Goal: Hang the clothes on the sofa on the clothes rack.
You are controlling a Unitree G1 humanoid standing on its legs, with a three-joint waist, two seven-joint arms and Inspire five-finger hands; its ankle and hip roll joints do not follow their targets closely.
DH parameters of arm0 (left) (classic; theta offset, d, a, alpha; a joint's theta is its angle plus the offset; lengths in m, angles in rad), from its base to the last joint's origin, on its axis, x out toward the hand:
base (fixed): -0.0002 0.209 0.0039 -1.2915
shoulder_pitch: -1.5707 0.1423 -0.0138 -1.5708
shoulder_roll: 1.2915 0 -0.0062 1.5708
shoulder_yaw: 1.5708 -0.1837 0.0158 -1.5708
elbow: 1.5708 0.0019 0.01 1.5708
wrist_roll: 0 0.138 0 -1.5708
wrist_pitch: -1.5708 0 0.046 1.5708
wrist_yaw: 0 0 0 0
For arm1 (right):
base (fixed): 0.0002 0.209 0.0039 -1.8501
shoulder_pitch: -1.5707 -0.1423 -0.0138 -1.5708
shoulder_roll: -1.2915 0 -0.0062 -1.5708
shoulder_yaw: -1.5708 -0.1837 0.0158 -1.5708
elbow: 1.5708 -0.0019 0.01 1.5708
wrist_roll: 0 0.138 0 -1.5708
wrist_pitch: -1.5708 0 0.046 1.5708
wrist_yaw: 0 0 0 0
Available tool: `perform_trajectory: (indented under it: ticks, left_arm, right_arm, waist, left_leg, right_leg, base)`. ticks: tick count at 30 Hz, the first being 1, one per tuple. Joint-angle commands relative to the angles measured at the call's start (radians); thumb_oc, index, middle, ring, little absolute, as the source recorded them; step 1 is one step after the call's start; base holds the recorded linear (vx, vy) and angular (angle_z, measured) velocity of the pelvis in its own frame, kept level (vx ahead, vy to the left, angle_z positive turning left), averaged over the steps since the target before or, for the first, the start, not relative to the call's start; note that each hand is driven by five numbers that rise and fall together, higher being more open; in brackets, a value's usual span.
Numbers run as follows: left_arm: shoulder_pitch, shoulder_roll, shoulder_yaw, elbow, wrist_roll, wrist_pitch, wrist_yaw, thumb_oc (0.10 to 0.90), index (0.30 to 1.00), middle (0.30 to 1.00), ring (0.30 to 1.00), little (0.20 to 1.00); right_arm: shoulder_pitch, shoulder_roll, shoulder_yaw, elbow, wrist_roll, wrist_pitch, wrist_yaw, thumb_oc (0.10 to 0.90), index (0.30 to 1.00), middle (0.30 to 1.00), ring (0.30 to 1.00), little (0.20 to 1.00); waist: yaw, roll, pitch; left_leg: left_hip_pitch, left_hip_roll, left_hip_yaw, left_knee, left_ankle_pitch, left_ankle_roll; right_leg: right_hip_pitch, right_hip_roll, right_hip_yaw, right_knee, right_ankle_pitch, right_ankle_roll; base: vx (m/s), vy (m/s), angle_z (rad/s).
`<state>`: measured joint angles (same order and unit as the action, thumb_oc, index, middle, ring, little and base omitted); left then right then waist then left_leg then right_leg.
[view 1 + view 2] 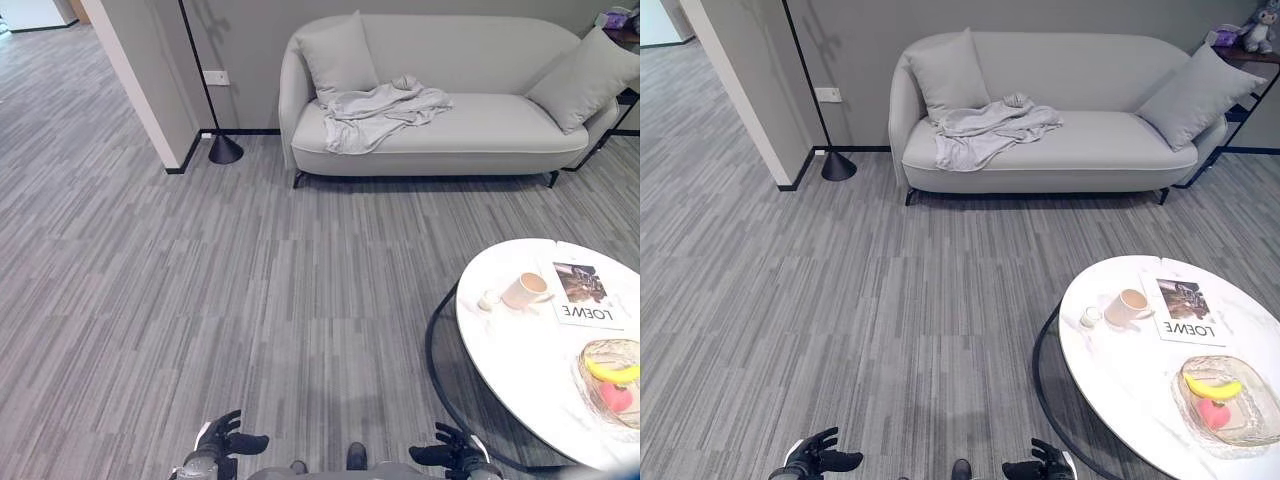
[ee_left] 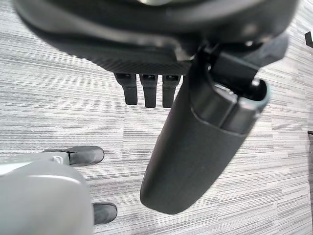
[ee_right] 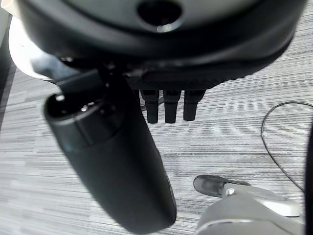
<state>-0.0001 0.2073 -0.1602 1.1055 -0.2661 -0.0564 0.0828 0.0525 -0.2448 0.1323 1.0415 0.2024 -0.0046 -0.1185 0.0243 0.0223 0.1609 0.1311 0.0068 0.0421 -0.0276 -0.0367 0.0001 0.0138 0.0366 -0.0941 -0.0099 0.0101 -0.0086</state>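
Clothes (image 1: 383, 112) heaped on sofa (image 1: 470, 130) at 12 o'clock, well apart; your left robot hand (image 1: 226, 440) and right robot hand (image 1: 452, 457) hang low, fingers relaxed, empty, so walk up first

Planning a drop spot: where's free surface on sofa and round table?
Sofa: the seat is bare from the grey garment to the right cushion. Round table: bare near-left edge; far side crowded with cup, magazine; fruit bowl at near right.
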Motion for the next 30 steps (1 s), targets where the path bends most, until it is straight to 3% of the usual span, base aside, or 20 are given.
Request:
perform_trajectory:
  ticks: [1, 3, 5, 7, 9, 10, 13, 15, 18, 19, 20, 21, 22, 23, 24, 25, 26, 27, 28, 30]
  left_arm:
    - [-0.071, 0.046, 0.019, -0.036, -0.045, -0.035, 0.004, 0.8, 0.9, 0.9, 0.9, 0.9]
    - [-0.068, 0.048, 0.022, -0.052, -0.047, -0.036, 0.004, 0.8, 0.9, 0.9, 0.9, 0.9]
    - [-0.068, 0.039, 0.027, -0.079, -0.09, -0.035, 0.011, 0.8, 0.9, 0.9, 0.9, 0.9]
    - [-0.065, 0.034, 0.03, -0.073, -0.101, -0.034, 0.013, 0.8, 0.9, 0.9, 0.9, 0.9]
    - [-0.049, 0.022, 0.043, -0.078, -0.13, -0.03, -0.003, 0.8, 0.9, 0.9, 0.9, 0.9]
    - [-0.049, 0.022, 0.043, -0.079, -0.13, -0.03, -0.003, 0.8, 0.9, 0.9, 0.9, 0.9]
    - [-0.033, 0.024, 0.041, -0.081, -0.125, -0.034, -0.002, 0.8, 0.9, 0.9, 0.9, 0.9]
    - [-0.037, 0.031, 0.037, -0.086, -0.118, -0.034, 0.006, 0.8, 0.9, 0.9, 0.9, 0.9]
    - [-0.027, 0.039, 0.047, -0.052, -0.089, -0.033, 0.01, 0.8, 0.9, 0.9, 0.9, 0.9]
    - [-0.023, 0.036, 0.044, -0.045, -0.08, -0.031, 0.008, 0.8, 0.9, 0.9, 0.9, 0.9]
    - [-0.023, 0.037, 0.044, -0.045, -0.08, -0.031, 0.008, 0.8, 0.9, 0.9, 0.9, 0.9]
    - [-0.02, 0.035, 0.048, -0.019, -0.062, -0.029, 0.001, 0.8, 0.9, 0.9, 0.9, 0.9]
    - [-0.02, 0.035, 0.048, -0.019, -0.062, -0.029, 0.001, 0.8, 0.9, 0.9, 0.9, 0.9]
    - [-0.021, 0.036, 0.046, -0.011, -0.05, -0.028, -0.003, 0.8, 0.9, 0.9, 0.9, 0.9]
    - [-0.023, 0.04, 0.041, -0.012, -0.038, -0.024, -0.008, 0.8, 0.9, 0.9, 0.9, 0.9]
    - [-0.025, 0.056, 0.031, -0.036, -0.026, -0.022, -0.012, 0.8, 0.9, 0.9, 0.9, 0.9]
    - [-0.03, 0.061, 0.024, -0.042, -0.021, -0.02, -0.013, 0.8, 0.9, 0.9, 0.9, 0.9]
    - [-0.038, 0.076, 0.02, -0.041, -0.001, -0.016, -0.008, 0.8, 0.9, 0.9, 0.9, 0.9]
    - [-0.039, 0.077, 0.02, -0.041, -0.001, -0.016, -0.008, 0.8, 0.9, 0.9, 0.9, 0.9]
    - [-0.048, 0.079, 0.019, -0.045, 0.0, -0.019, -0.003, 0.8, 0.9, 0.9, 0.9, 0.9]
  right_arm:
    - [-0.029, -0.081, 0.056, -0.101, -0.021, -0.027, -0.002, 0.8, 0.9, 0.9, 0.9, 0.9]
    - [-0.027, -0.085, 0.053, -0.109, -0.023, -0.028, -0.002, 0.8, 0.9, 0.9, 0.9, 0.9]
    - [-0.03, -0.106, 0.041, -0.14, -0.003, -0.032, -0.011, 0.8, 0.9, 0.9, 0.9, 0.9]
    - [-0.033, -0.111, 0.042, -0.139, -0.009, -0.028, -0.015, 0.8, 0.9, 0.9, 0.9, 0.9]
    - [-0.03, -0.122, 0.036, -0.157, -0.022, -0.019, -0.015, 0.8, 0.9, 0.9, 0.9, 0.9]
    - [-0.029, -0.122, 0.036, -0.158, -0.022, -0.019, -0.015, 0.8, 0.9, 0.9, 0.9, 0.9]
    - [-0.039, -0.145, 0.048, -0.183, -0.037, -0.027, -0.018, 0.8, 0.9, 0.9, 0.9, 0.9]
    - [-0.053, -0.151, 0.059, -0.187, -0.046, -0.027, -0.025, 0.8, 0.9, 0.9, 0.9, 0.9]
    - [-0.059, -0.154, 0.063, -0.192, -0.065, -0.024, -0.013, 0.8, 0.9, 0.9, 0.9, 0.9]
    - [-0.049, -0.148, 0.061, -0.197, -0.071, -0.025, -0.008, 0.8, 0.9, 0.9, 0.9, 0.9]
    - [-0.048, -0.148, 0.061, -0.197, -0.072, -0.024, -0.008, 0.8, 0.9, 0.9, 0.9, 0.9]
    - [-0.036, -0.137, 0.054, -0.189, -0.092, -0.019, 0.002, 0.8, 0.9, 0.9, 0.9, 0.9]
    - [-0.036, -0.137, 0.054, -0.189, -0.092, -0.019, 0.002, 0.8, 0.9, 0.9, 0.9, 0.9]
    - [-0.034, -0.132, 0.048, -0.172, -0.09, -0.018, 0.009, 0.8, 0.9, 0.9, 0.9, 0.9]
    - [-0.038, -0.128, 0.042, -0.15, -0.087, -0.018, 0.011, 0.8, 0.9, 0.9, 0.9, 0.9]
    - [-0.045, -0.124, 0.039, -0.136, -0.093, -0.011, 0.011, 0.8, 0.9, 0.9, 0.9, 0.9]
    - [-0.046, -0.122, 0.034, -0.136, -0.087, -0.011, 0.007, 0.8, 0.9, 0.9, 0.9, 0.9]
    - [-0.054, -0.117, 0.026, -0.133, -0.082, -0.01, 0.0, 0.8, 0.9, 0.9, 0.9, 0.9]
    - [-0.054, -0.117, 0.026, -0.133, -0.082, -0.01, 0.0, 0.8, 0.9, 0.9, 0.9, 0.9]
    - [-0.054, -0.117, 0.022, -0.133, -0.076, -0.011, 0.0, 0.8, 0.9, 0.9, 0.9, 0.9]
  waist:
    - [0.0, -0.081, 0.064]
    - [0.005, -0.083, 0.075]
    - [0.014, -0.09, 0.124]
    - [0.013, -0.092, 0.124]
    - [0.026, -0.094, 0.101]
    - [0.027, -0.095, 0.102]
    - [0.055, -0.094, 0.092]
    - [0.08, -0.092, 0.091]
    - [0.092, -0.094, 0.057]
    - [0.096, -0.092, 0.044]
    - [0.096, -0.093, 0.045]
    - [0.096, -0.111, 0.003]
    - [0.097, -0.109, 0.002]
    - [0.099, -0.117, -0.009]
    - [0.1, -0.119, -0.008]
    - [0.089, -0.104, 0.01]
    - [0.08, -0.09, 0.018]
    - [0.053, -0.063, 0.041]
    - [0.053, -0.065, 0.042]
    - [0.025, -0.038, 0.054]
  left_leg:
    - [-0.114, -0.026, -0.022, 0.18, -0.067, -0.035]
    - [-0.155, -0.025, -0.024, 0.261, -0.061, -0.035]
    - [-0.325, -0.04, -0.06, 0.523, 0.013, -0.028]
    - [-0.361, -0.039, -0.053, 0.558, 0.002, -0.022]
    - [-0.386, -0.059, -0.029, 0.42, -0.051, -0.008]
    - [-0.382, -0.06, -0.027, 0.417, -0.05, -0.007]
    - [-0.417, -0.01, -0.027, 0.122, 0.06, -0.04]
    - [-0.453, 0.011, -0.053, -0.024, 0.102, -0.058]
    - [-0.482, 0.03, -0.003, -0.06, 0.121, -0.067]
    - [-0.465, 0.029, 0.003, -0.06, 0.179, -0.068]
    - [-0.463, 0.027, 0.004, -0.06, 0.179, -0.068]
    - [-0.426, -0.012, 0.005, -0.06, 0.232, -0.057]
    - [-0.427, -0.01, 0.004, -0.06, 0.232, -0.057]
    - [-0.402, -0.034, 0.008, -0.06, 0.226, -0.043]
    - [-0.371, -0.059, 0.013, -0.053, 0.21, -0.023]
    - [-0.286, -0.097, 0.019, -0.049, 0.162, 0.027]
    - [-0.247, -0.104, 0.021, -0.054, 0.142, 0.044]
    - [-0.165, -0.106, 0.024, -0.06, 0.089, 0.069]
    - [-0.164, -0.108, 0.024, -0.06, 0.089, 0.069]
    - [-0.099, -0.091, 0.019, -0.06, 0.048, 0.067]
  right_leg:
    - [0.075, -0.087, 0.008, 0.023, -0.043, 0.083]
    - [0.075, -0.086, 0.012, 0.027, -0.049, 0.075]
    - [0.068, -0.082, 0.014, 0.05, -0.068, 0.047]
    - [0.065, -0.082, 0.01, 0.057, -0.081, 0.042]
    - [0.083, -0.086, 0.02, 0.043, -0.108, 0.057]
    - [0.085, -0.088, 0.021, 0.043, -0.109, 0.058]
    - [0.15, -0.081, 0.021, 0.009, -0.143, 0.07]
    - [0.2, -0.081, 0.022, 0.0, -0.173, 0.072]
    - [0.265, -0.097, 0.054, -0.009, -0.193, 0.097]
    - [0.281, -0.109, 0.055, -0.004, -0.188, 0.106]
    - [0.284, -0.111, 0.054, -0.005, -0.189, 0.107]
    - [0.275, -0.176, 0.051, 0.061, -0.127, 0.143]
    - [0.273, -0.174, 0.051, 0.061, -0.126, 0.142]
    - [0.256, -0.207, 0.056, 0.128, -0.046, 0.157]
    - [0.224, -0.24, 0.064, 0.253, 0.077, 0.161]
    - [0.144, -0.309, 0.038, 0.486, 0.251, 0.134]
    - [0.094, -0.328, 0.021, 0.583, 0.282, 0.115]
    - [-0.019, -0.37, -0.032, 0.71, 0.258, 0.103]
    - [-0.019, -0.371, -0.032, 0.712, 0.256, 0.103]
    - [-0.094, -0.349, -0.1, 0.647, 0.135, 0.083]
  base:
    - [-0.04, -0.156, -0.06]
    - [-0.03, -0.092, -0.05]
    - [-0.02, -0.13, -0.07]
    - [0.16, -0.05, -0.15]
    - [0.32, 0.033, -0.08]
    - [0.24, 0.051, -0.02]
    - [0.39, 0.069, 0.02]
    - [0.48, 0.071, 0.1]
    - [0.57, 0.186, -0.06]
    - [0.44, 0.169, -0.51]
    - [0.73, 0.28, -0.72]
    - [0.49, 0.195, -0.75]
    - [0.7, 0.287, -0.43]
    - [0.39, 0.191, -0.1]
    - [0.76, 0.429, 0.14]
    - [0.7, 0.451, 0.09]
    - [0.86, 0.538, 0.11]
    - [0.5, 0.298, 0.23]
    - [0.51, 0.206, 0.31]
    - [0.44, 0.029, 0.25]
